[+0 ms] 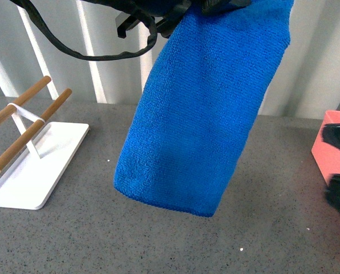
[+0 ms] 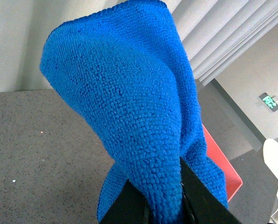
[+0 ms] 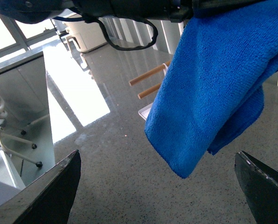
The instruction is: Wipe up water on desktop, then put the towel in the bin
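As we look out from the front, surface: the desktop [image 1: 73, 240], dark grey with light speckles; it catches window glare in the right wrist view.
Room: a white ribbed wall [image 1: 324, 57] stands behind the desk.
Counts: one towel [image 1: 204, 114], one bin [image 1: 330, 131], one white tray [image 1: 44, 165] carrying two wooden rods [image 1: 30, 140], and our two grippers.
Towel and fingers: our left gripper [image 2: 164, 196] is clenched on one end of the towel. The rest hangs free above the desktop, between tray and bin.
Right gripper [image 3: 156, 158]: fingers spread wide with nothing between them; the towel hangs ahead of them, apart.
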You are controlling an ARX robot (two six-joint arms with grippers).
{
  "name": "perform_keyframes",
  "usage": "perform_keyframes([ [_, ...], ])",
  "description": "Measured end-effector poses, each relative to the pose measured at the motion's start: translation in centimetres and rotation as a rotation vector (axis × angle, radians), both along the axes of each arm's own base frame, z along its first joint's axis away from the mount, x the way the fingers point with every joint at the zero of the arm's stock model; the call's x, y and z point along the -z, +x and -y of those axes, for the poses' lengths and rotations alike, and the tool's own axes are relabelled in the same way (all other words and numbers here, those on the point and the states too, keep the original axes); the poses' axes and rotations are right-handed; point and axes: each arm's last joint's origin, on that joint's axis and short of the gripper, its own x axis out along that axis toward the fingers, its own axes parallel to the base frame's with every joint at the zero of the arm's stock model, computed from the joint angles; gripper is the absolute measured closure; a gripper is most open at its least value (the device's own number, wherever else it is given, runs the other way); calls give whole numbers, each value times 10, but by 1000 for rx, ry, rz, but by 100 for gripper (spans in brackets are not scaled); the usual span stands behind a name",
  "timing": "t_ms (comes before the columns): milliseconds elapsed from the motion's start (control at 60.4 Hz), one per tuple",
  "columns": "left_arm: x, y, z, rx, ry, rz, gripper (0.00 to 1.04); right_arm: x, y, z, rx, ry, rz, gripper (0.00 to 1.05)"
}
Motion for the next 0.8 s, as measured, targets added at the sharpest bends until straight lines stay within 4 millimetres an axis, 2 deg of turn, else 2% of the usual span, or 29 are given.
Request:
perform_keyframes([
  [182, 0, 0, 0, -1, 0, 0, 99, 5, 16, -8, 52, -22, -35, 7],
  [315, 0, 0, 0, -1, 0, 0, 99, 3, 20, -4, 105, -23, -29, 7],
  [497, 0, 0, 0, -1, 0, 0, 99, 12, 33, 0, 156, -38, -73, 7],
  [795, 0, 0, 0, -1, 0, 0, 99, 17, 79, -17, 112, -33, -73, 7],
])
